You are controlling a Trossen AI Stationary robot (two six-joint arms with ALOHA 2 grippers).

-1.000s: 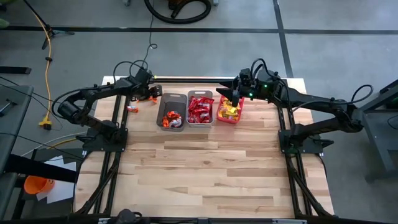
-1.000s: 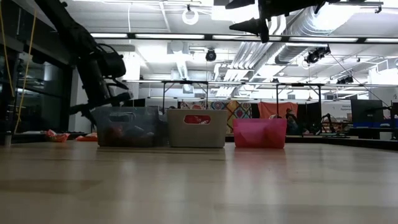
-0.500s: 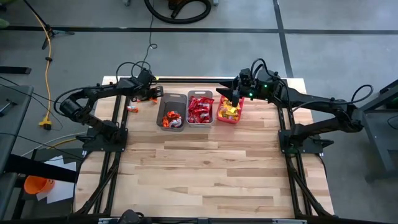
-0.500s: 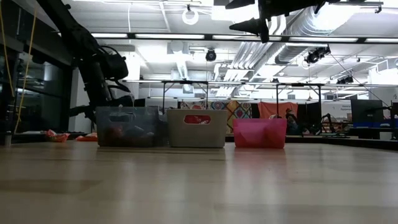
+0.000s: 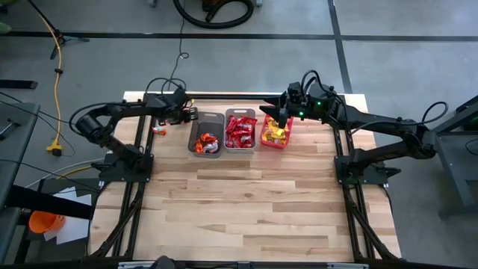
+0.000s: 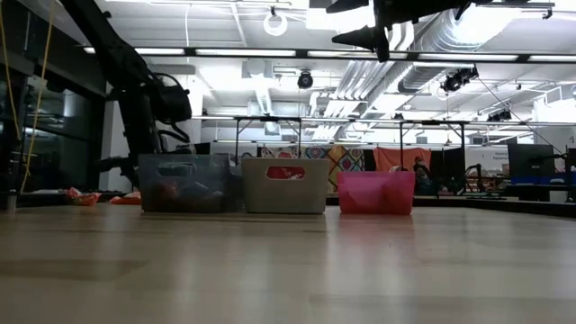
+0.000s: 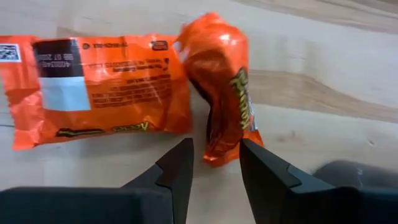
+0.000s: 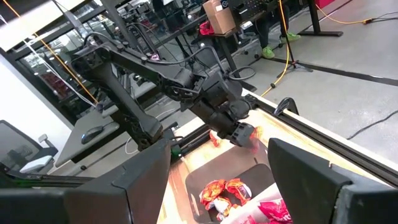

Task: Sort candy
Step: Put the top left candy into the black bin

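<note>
While my left gripper (image 7: 214, 165) is closing on an orange candy (image 7: 222, 93) for sorting, another is lying beside it. I'm keeping my right gripper (image 8: 217, 168) spread, waiting over the pink bin (image 5: 275, 138).

The only words show in the left wrist view, on 2 orange candy packs lying on the tabletop (image 7: 323, 106).

The flat orange pack (image 7: 93, 87) has small dark print in lines across its back, too small to read. A white label box sits on it with a dark band above. A square code mark stands at its corner, at about 10 o'clock on the pack. Yellow letters run along its lower edge, too blurred to spell out.

The crumpled orange pack (image 7: 221, 87) carries big yellow letters running down its side. They look like the Reese's name, but they are bent and partly hidden.
</note>
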